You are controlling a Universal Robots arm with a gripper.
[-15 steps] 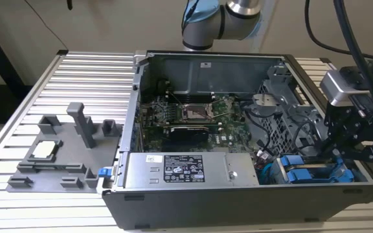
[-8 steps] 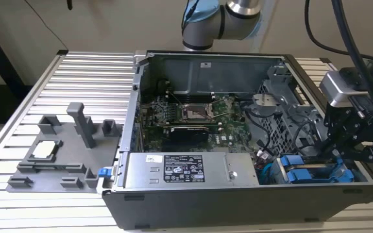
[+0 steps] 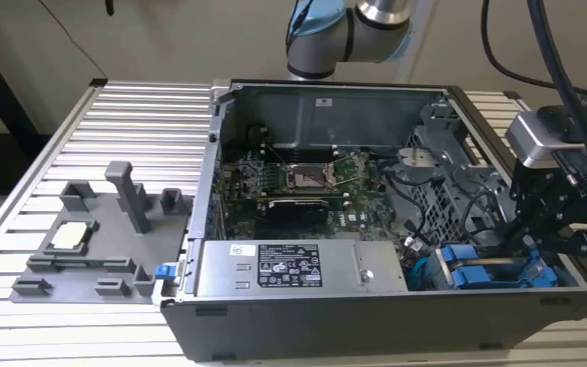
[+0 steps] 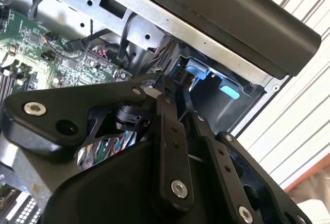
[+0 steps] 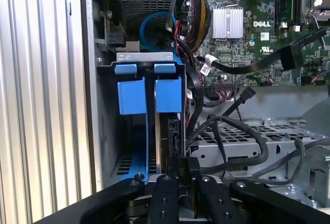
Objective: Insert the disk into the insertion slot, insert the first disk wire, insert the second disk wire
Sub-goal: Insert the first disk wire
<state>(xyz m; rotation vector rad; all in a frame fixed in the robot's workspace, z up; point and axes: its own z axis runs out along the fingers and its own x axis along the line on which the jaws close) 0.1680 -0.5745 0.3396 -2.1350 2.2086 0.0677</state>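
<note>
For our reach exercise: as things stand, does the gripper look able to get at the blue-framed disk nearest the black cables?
Probably yes: the gripper sits at the disk's end, the case side is open, and nothing seems to block the way. Black cables crowd close beside it, leaving little room.

I get the exterior view tilted down from above onto the whole open computer case (image 3: pixel 375 325) and slatted table (image 3: pixel 141 115), while both wrist views ride close behind the gripper (image 5: pixel 181 166), looking past it into the case, all three sharing the blue drive tabs (image 5: pixel 168 95).
</note>
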